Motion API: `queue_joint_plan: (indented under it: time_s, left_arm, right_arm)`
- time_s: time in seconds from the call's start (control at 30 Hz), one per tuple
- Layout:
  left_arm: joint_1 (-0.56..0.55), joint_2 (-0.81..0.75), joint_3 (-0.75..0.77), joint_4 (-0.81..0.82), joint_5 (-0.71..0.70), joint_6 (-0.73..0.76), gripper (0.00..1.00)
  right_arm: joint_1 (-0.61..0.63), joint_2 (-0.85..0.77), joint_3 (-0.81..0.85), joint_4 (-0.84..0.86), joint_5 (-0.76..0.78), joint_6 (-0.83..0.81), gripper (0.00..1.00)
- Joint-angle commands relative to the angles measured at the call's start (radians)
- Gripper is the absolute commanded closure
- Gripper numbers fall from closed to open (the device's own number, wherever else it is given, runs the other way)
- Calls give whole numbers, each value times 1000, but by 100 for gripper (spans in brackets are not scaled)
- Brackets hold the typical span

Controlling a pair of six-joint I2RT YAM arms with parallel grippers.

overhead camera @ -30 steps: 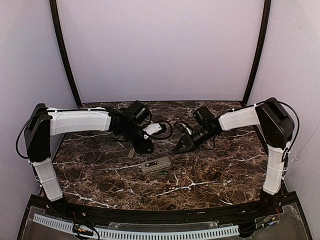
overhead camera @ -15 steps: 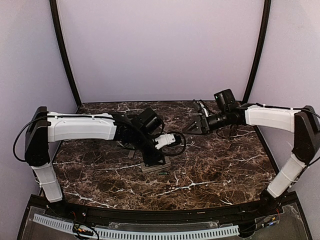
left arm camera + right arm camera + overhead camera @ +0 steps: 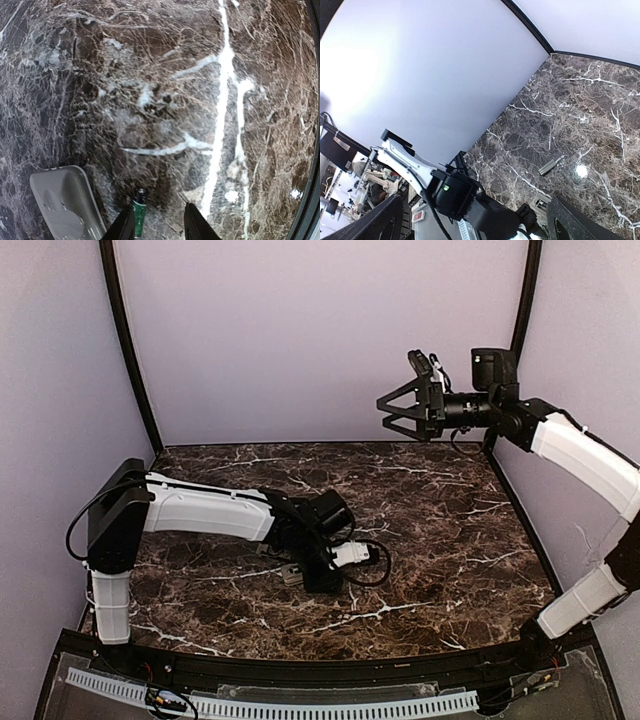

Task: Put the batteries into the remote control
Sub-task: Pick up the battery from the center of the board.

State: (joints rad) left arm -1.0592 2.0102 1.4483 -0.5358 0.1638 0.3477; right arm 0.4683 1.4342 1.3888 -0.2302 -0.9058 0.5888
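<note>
Battery (image 3: 139,216), long axis lengthwise inside parted left pincer (image 3: 160,215), metal tip forward, arm stretched low over table (image 3: 200,100); right pincer (image 3: 383,412) held high, spread wide, empty.

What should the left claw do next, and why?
Probably close the left claw on the battery. In the wrist view the battery lies between the jaws, close to one with a gap to the other, so it does not look gripped yet.
</note>
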Motion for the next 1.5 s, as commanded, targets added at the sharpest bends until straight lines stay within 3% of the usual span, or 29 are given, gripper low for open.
queue_joint_plan:
  time_s: [0.0,0.17,0.6,0.9,1.07,1.23,1.4,1.47]
  left_arm:
    - [0,32,64,-51,-42,32,66]
    - [1,69,81,-57,-74,45,69]
    - [0,119,96,-107,-100,66,79]
    - [1,114,100,-144,-91,49,98]
    - [0,78,101,-121,-54,37,100]
    - [16,11,90,-59,-14,3,100]
    - [77,-89,36,64,30,-68,100]
    - [102,-133,-10,131,25,-94,100]
  right_arm:
    - [-49,-9,63,110,-66,170,1]
    - [-74,4,82,190,-109,241,1]
    - [-84,50,157,188,-136,250,1]
    - [-111,26,100,252,-151,269,1]
    - [-111,29,84,303,-159,295,1]
    - [-109,28,113,235,-142,202,1]
    - [-150,19,12,217,-168,106,1]
    - [-152,37,19,103,-132,-1,1]
